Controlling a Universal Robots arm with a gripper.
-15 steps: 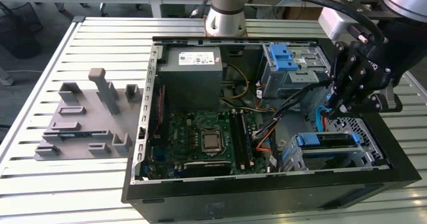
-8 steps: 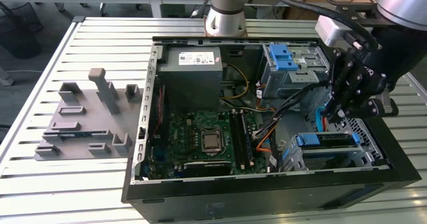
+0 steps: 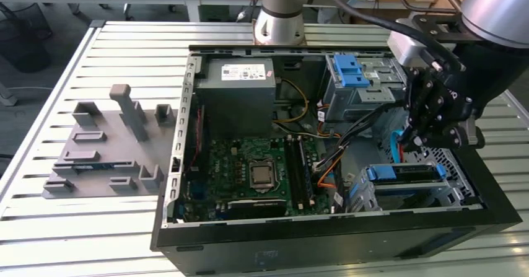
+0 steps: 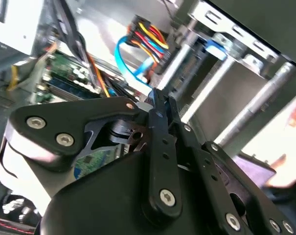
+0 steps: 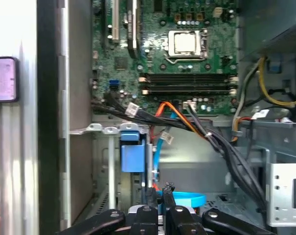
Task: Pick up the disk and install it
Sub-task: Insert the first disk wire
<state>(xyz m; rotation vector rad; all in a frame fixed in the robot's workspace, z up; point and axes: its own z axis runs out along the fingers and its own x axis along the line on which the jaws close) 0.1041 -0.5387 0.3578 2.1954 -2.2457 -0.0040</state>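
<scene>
The disk (image 3: 402,173) lies flat in the lower drive cage (image 3: 450,193) at the case's front corner, on the exterior view's right; its blue carrier frame shows along its edges. My gripper (image 3: 412,144) hangs just above and behind it, inside the open computer case (image 3: 331,227). In both wrist views the black fingers are pressed together with nothing between them, and the gripper (image 4: 157,97) (image 5: 167,189) is shut. A blue plastic piece (image 5: 132,155) sits in the cage ahead of the fingers. A blue flat cable (image 5: 187,199) curves right beside the fingertips.
The motherboard (image 3: 256,171), a grey power supply box (image 3: 240,88) and an upper cage with a blue latch (image 3: 354,72) share the case. Cable bundles (image 5: 196,127) cross near my gripper. A grey fixture (image 3: 108,150) stands on the slatted table (image 3: 83,227) at the exterior view's left.
</scene>
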